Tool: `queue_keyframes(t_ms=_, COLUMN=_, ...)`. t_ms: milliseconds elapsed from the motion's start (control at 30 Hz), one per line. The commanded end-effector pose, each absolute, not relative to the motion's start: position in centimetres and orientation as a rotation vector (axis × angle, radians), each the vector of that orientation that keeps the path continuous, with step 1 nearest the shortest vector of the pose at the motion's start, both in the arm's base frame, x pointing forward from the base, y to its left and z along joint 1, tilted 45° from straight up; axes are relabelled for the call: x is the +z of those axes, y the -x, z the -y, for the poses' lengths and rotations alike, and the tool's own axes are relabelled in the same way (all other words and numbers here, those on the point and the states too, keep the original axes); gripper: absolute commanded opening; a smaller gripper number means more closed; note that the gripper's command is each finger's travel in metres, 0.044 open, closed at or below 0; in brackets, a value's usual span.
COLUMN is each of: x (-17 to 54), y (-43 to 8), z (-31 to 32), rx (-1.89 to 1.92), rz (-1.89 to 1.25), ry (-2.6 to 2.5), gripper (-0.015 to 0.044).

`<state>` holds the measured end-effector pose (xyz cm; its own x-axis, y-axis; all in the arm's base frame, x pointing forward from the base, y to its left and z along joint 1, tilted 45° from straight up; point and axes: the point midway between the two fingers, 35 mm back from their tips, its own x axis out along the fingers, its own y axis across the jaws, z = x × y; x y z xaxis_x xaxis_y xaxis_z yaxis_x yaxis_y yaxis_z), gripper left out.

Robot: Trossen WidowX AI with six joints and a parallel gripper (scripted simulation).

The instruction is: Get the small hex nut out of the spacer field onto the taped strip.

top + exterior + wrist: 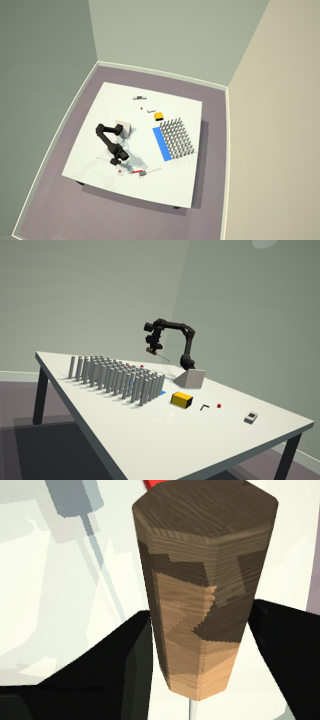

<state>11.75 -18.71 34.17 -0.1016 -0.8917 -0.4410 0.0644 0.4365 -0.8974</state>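
My gripper [116, 161] [154, 350] [199, 615] is shut on the wooden handle [149, 350] [200, 575] of the hook tool, above the table on the side away from the exterior camera. The tool's thin metal rod [162, 357] [193, 710] slants downward from the handle, with a small bent tip at its far end in the exterior view. Grey spacers [179, 119] [111, 380] stand upright in a dense field. The blue taped strip [162, 144] [162, 392] lies along the field's near-arm side. I cannot make out the hex nut in any view.
A yellow block [158, 115] [181, 399] sits close to one field corner, near a black hex key [151, 111], a red cube [141, 108] and a grey device [139, 97]. Another red cube [119, 171], a red-handled tool [137, 171] and a caliper [142, 173] lie beyond the gripper.
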Motion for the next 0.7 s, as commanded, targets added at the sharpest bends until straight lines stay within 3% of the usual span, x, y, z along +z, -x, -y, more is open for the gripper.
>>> queue_keyframes(t_ms=0, x=33.2, y=-13.4, z=18.3, rx=-0.983, rz=-1.358, ry=0.688, gripper=0.0)
queue_keyframes(t_ms=667, x=29.6, y=-19.1, z=14.8, rx=-1.053, rz=-1.007, ry=0.167, gripper=0.0)
